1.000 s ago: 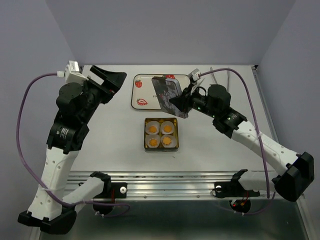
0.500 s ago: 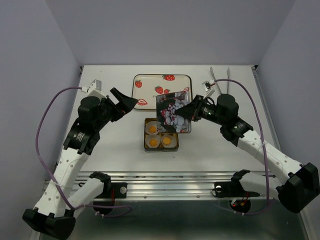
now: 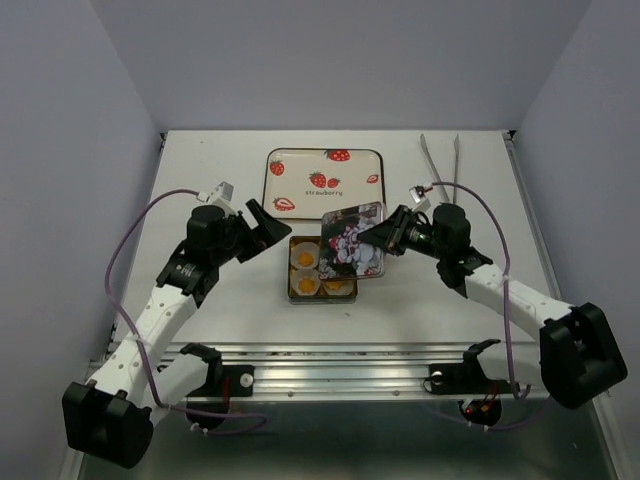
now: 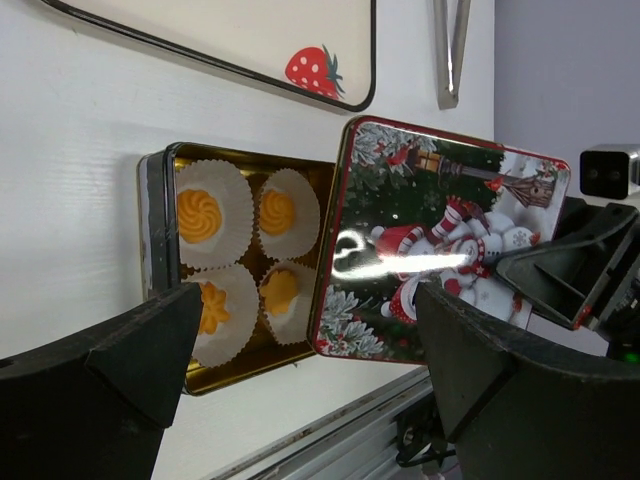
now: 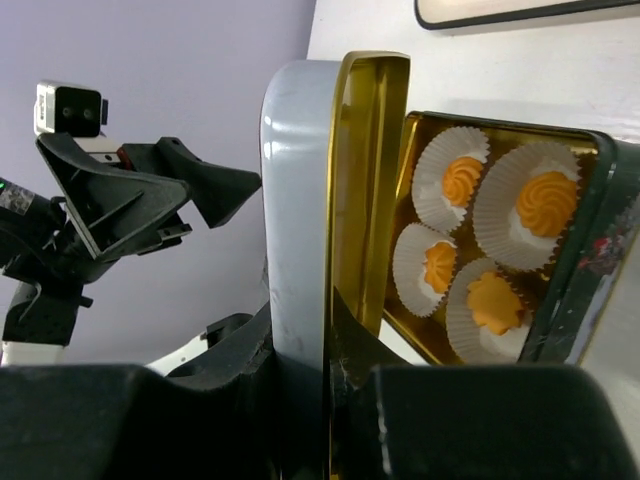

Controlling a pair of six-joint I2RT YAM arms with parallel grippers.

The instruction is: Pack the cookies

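Four orange-yellow cookies (image 4: 199, 216) sit in white paper cups inside a small gold-lined tin (image 3: 293, 270), also in the right wrist view (image 5: 546, 200). My right gripper (image 3: 378, 238) is shut on the tin's snowman-printed lid (image 3: 350, 240), pinching its right edge (image 5: 340, 200). The lid is tilted, its left edge low over the tin's right half, and hides one cookie from above. My left gripper (image 3: 262, 225) is open and empty just left of the tin; its fingers (image 4: 100, 380) frame the tin and lid (image 4: 440, 240).
A rectangular strawberry-printed tray (image 3: 322, 180) lies behind the tin. Metal tongs (image 3: 440, 160) lie at the back right. The metal rail of the table's front edge (image 3: 330, 360) runs near the tin.
My right gripper has carried the lid forward and down from over the tray to over the tin's right side. My left arm has swung in and lowered to the tin's left side.
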